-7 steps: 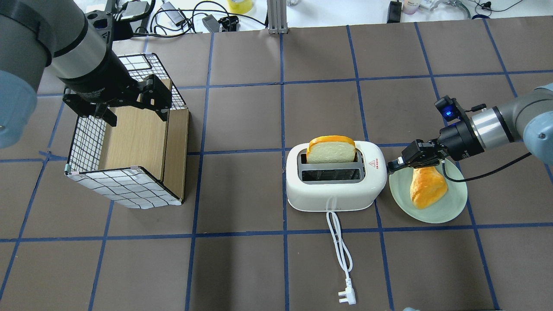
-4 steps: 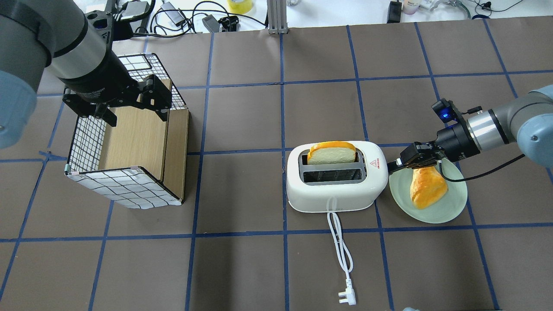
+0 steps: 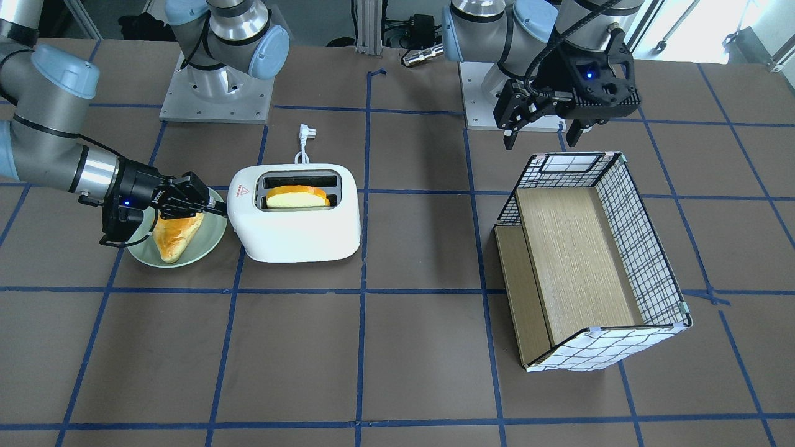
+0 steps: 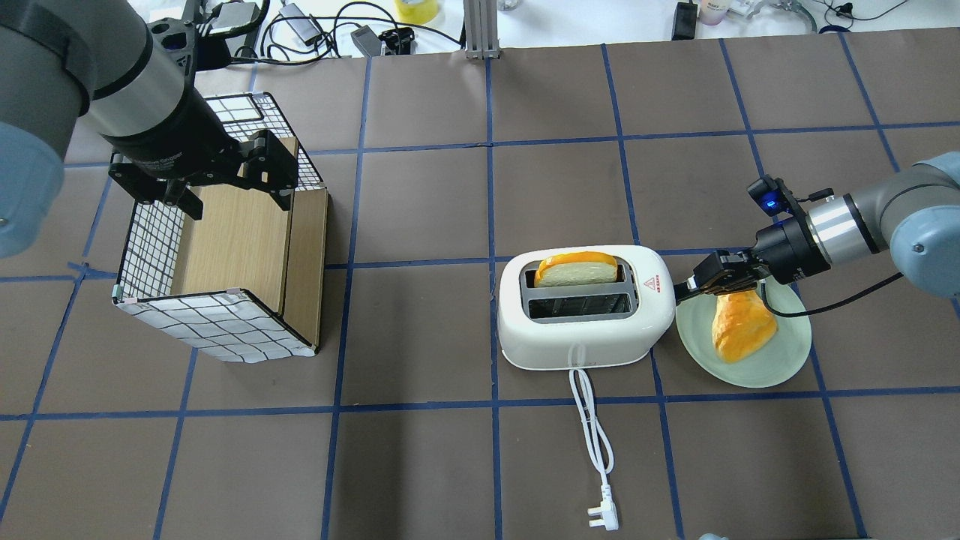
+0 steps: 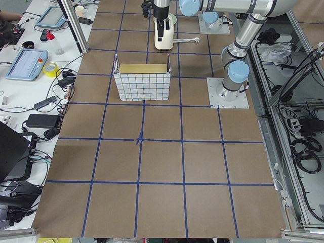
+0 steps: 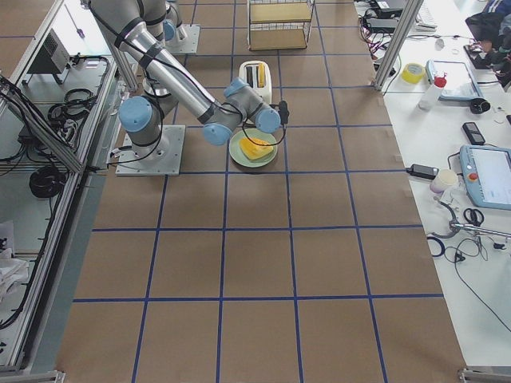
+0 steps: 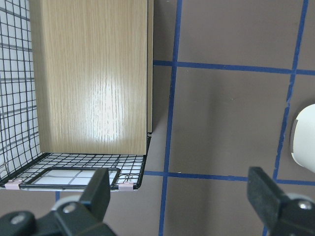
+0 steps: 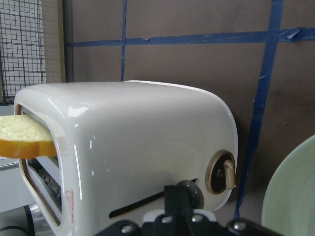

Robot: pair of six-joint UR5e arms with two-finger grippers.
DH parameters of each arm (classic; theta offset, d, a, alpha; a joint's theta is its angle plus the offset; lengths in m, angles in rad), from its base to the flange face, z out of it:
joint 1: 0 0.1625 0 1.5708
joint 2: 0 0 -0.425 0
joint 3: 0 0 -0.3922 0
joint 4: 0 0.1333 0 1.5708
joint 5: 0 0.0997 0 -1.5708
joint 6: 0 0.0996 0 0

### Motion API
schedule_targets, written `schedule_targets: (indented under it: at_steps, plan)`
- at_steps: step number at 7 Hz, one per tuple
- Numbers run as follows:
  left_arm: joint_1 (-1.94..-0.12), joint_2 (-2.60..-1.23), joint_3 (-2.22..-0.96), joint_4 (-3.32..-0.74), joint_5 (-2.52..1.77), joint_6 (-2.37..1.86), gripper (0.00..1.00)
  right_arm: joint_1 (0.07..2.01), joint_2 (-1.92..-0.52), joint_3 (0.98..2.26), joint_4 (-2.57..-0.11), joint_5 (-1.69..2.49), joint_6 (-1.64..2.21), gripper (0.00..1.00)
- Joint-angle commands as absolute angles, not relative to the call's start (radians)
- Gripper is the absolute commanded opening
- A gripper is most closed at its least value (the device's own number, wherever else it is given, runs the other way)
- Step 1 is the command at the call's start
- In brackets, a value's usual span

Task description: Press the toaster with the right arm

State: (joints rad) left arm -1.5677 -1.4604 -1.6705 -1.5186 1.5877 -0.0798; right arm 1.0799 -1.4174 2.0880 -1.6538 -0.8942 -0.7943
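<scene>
Right gripper point(image 4: 684, 289) pinched shut, tips against the toaster point(image 4: 581, 334).
The toaster stands straight ahead of the fingertips, which meet its small grey lever knob point(image 8: 190, 192); a green plate point(image 4: 780, 373) lies beneath the wrist. That glossy plastic shell looks light and apt to slide, so I'd press straight down on the stiff knob only.

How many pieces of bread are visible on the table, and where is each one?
2. One slice stands in the toaster, in the slot farther from the robot. The other piece lies on the green plate beside the toaster. The other slot looks empty.
</scene>
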Motion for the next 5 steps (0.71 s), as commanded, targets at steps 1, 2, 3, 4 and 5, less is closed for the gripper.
schedule_targets:
  at_steps: [1,2,3,4,5]
  plan:
    - [-1.568,-1.460,-1.671,-1.519,1.588,-0.080,1.00,1.084,-1.468,2.039,-1.645,-0.946,-0.579,0.00]
    - [-1.568,-1.460,-1.671,-1.519,1.588,-0.080,1.00,1.104,-1.515,1.986,-1.637,-1.000,-0.434,0.00]
    - [-1.568,-1.460,-1.671,-1.519,1.588,-0.080,1.00,1.162,-1.541,1.895,-1.631,-1.109,-0.337,0.00]
    - [-1.568,-1.460,-1.671,-1.519,1.588,-0.080,1.00,1.225,-1.545,1.800,-1.581,-1.217,-0.254,0.00]
    - [-1.568,-1.460,-1.671,-1.519,1.588,-0.080,1.00,1.279,-1.545,1.682,-1.492,-1.292,-0.162,0.00]
